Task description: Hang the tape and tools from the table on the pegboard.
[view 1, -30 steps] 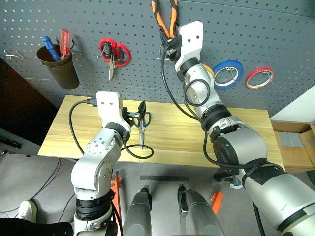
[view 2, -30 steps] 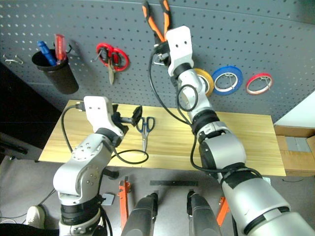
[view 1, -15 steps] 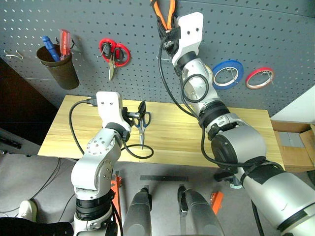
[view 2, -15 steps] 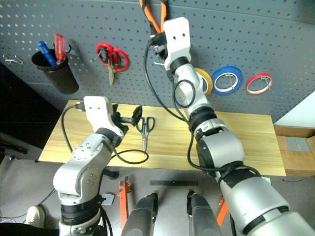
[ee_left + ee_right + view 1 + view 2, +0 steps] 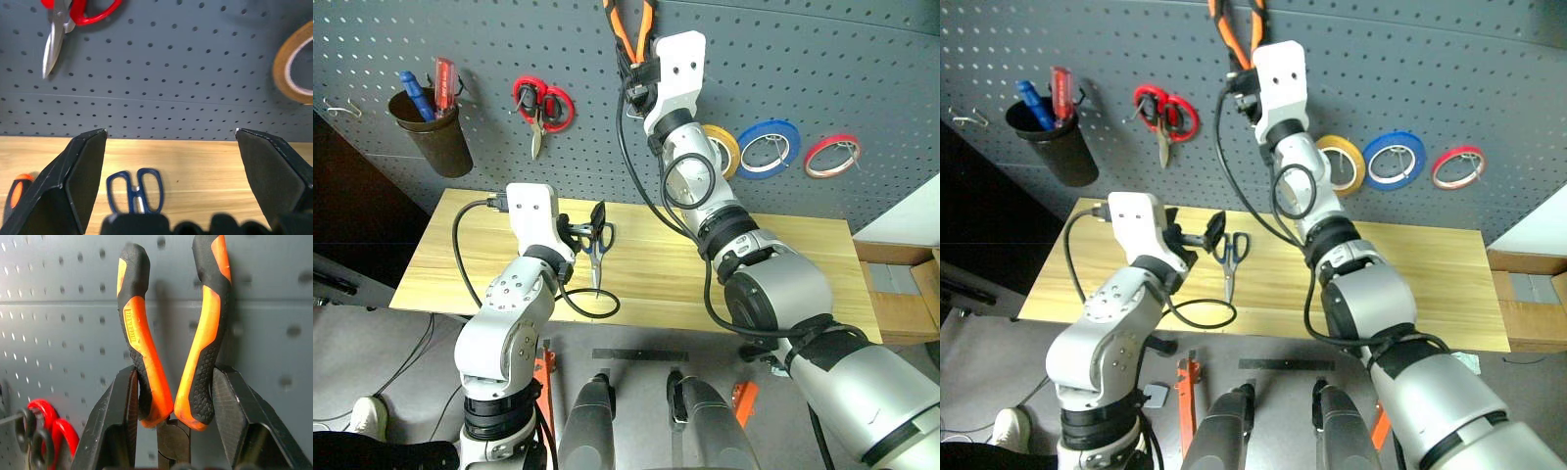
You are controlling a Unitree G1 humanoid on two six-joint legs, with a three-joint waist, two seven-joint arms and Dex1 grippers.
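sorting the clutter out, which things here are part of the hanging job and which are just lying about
Job:
pliers, in the right gripper
yellow tape, on the pegboard
scissors, on the table
screwdriver, on the table

Not the job:
red scissors
blue tape
red tape
cup

Both arms are built of rounded silver-grey shells joined by black rings, and each wrist is capped by a flat white block pierced by two small holes. A black cable is looped from each block down along the forearm — coiled wider beside the left arm. The fingers of the left gripper and right gripper are formed as broad, matt black wedges — tapering toward the tips.
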